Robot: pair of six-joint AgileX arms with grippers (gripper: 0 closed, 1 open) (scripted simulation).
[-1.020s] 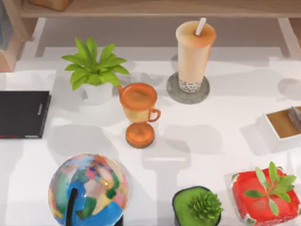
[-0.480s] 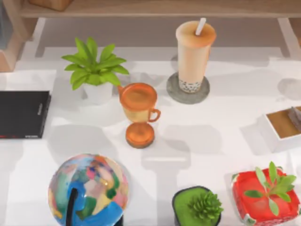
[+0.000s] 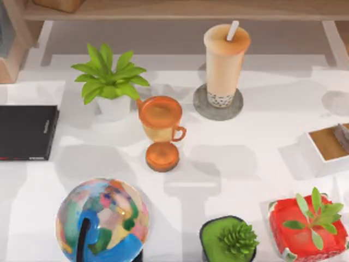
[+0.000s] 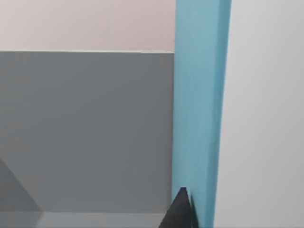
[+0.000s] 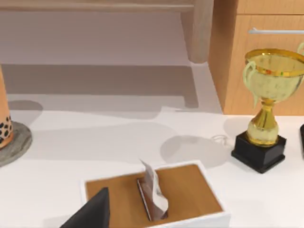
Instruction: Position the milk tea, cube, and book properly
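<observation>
Milk tea [image 3: 225, 64] stands upright on its grey coaster [image 3: 204, 109] at the bench's far middle, so that part looks done; book [image 4: 202, 114] rises beside the left jaws, grip untellable; right jaws untellable; cube placement unjudgeable

The milk tea [image 3: 226, 63] is beige-orange with dark pearls and a white straw, on a grey coaster [image 3: 217, 103]. The goblet [image 3: 160, 131] is glossy orange. The globe [image 3: 102, 219], at seven o'clock, is patchworked in many colours. The thin book [image 3: 26, 132] is black; the thick book [image 4: 199, 109] is teal-blue. The trophy [image 5: 268, 104] is gold on black.
</observation>
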